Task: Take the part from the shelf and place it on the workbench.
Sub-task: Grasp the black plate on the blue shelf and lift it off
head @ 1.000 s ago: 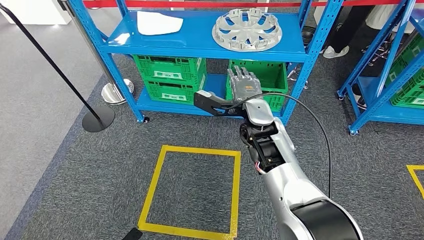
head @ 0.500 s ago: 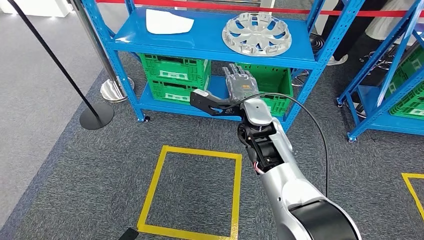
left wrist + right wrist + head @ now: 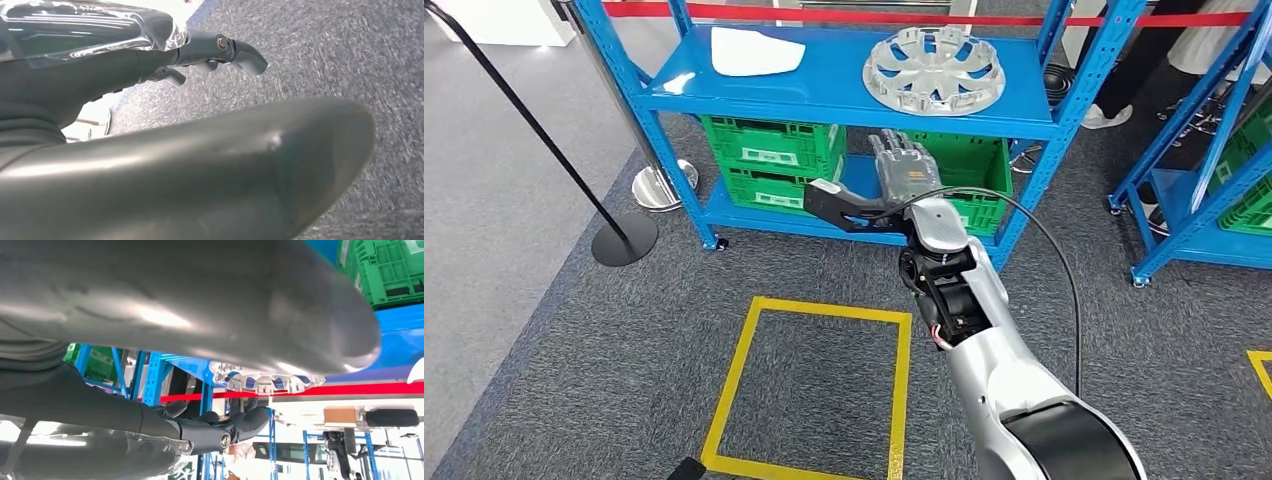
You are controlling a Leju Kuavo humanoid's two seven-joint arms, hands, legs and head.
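A silver wheel-cover part [image 3: 934, 68] lies flat on the top board of the blue shelf [image 3: 824, 98]. My right hand [image 3: 902, 172] is raised in front of the shelf, below its top board and under the part, with fingers straight and thumb spread wide, holding nothing. The right wrist view looks up at the part [image 3: 267, 381] from below, past the dark fingers [image 3: 220, 432]. My left hand [image 3: 210, 55] hangs over the grey carpet, fingers loosely apart and holding nothing.
A white moulded piece [image 3: 754, 50] lies on the shelf's left side. Green crates [image 3: 774, 150] fill the lower level. A yellow square [image 3: 809, 385] marks the carpet. A stanchion base [image 3: 624, 240] stands left, a second blue shelf [image 3: 1204, 160] right, red tape [image 3: 924, 15] behind.
The whole picture has shifted a little as the camera moved toward the shelf. My right hand keeps its raised, spread pose.
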